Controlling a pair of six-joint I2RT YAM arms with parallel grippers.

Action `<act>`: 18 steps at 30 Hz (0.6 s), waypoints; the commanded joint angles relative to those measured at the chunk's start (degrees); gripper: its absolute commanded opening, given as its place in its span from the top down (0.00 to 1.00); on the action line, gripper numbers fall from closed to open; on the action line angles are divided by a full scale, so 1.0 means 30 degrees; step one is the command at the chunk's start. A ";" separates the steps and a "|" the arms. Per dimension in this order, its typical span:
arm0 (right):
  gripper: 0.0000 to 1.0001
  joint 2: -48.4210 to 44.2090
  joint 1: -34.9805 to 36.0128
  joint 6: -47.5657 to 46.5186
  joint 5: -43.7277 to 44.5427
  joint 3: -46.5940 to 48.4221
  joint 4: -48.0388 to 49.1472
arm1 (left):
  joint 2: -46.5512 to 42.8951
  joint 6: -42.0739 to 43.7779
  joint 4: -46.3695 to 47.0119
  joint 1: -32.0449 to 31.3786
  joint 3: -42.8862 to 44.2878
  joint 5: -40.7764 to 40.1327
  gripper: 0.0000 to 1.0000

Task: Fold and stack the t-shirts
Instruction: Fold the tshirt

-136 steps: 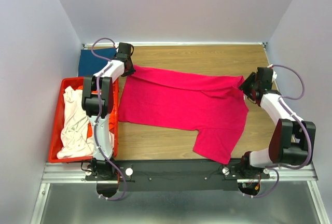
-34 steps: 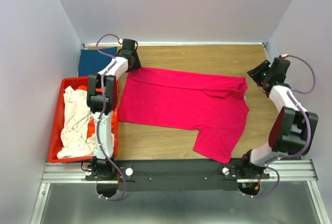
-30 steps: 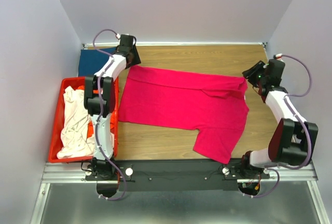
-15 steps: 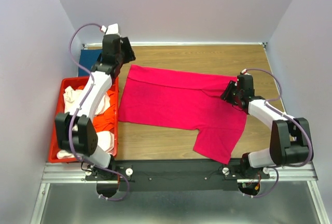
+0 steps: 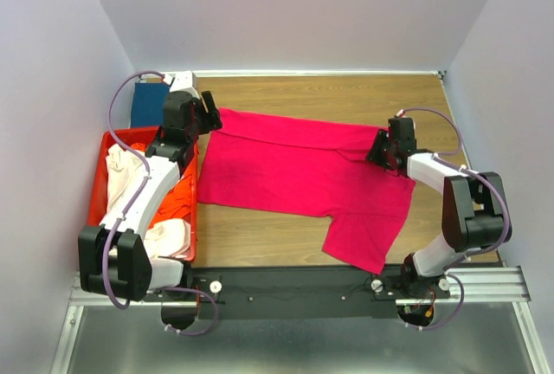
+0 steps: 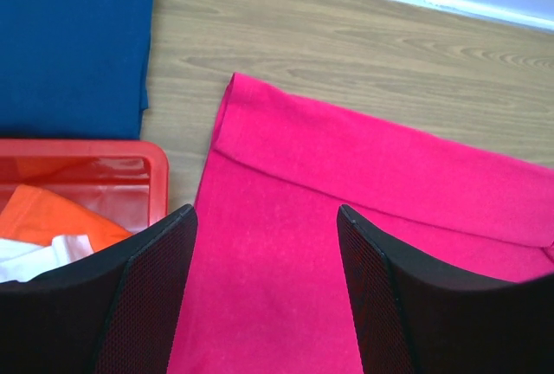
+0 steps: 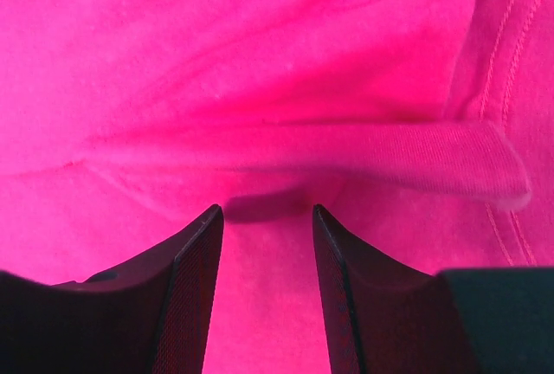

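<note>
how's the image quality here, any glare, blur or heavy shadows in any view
Top external: even, soft light, sharp throughout, no hard shadows. Left wrist: table grain and pink t-shirt crisp, a mild sheen on the red crate rim. Right wrist: pink cloth fills the frame, slightly soft, with one small dark shadow under the fold ahead of the right tool.

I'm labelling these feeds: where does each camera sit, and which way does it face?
Top external: above, behind the robot, looking down on the table; left arm and right arm show.
Left wrist: on the left arm, looking down at pink t-shirt, blue t-shirt, red crate; left gripper open.
Right wrist: close above pink t-shirt; right gripper open.
Shared: the pink t-shirt, in all.
</note>
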 commanded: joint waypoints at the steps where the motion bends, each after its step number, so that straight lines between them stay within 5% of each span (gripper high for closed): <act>1: 0.47 0.0712 0.0161 -0.0055 0.0697 0.0577 -0.0017 | -0.0050 0.0189 0.1086 -0.0074 0.0119 -0.0103 0.27; 10: 0.50 0.1678 0.0191 0.0034 0.0874 0.0840 0.0217 | 0.0185 0.0130 0.0969 -0.0045 0.0120 -0.0102 0.28; 18: 0.87 0.1156 0.0191 -0.0171 0.0699 0.1104 0.0276 | 0.0185 0.0159 0.0939 -0.0074 0.0061 -0.0219 0.30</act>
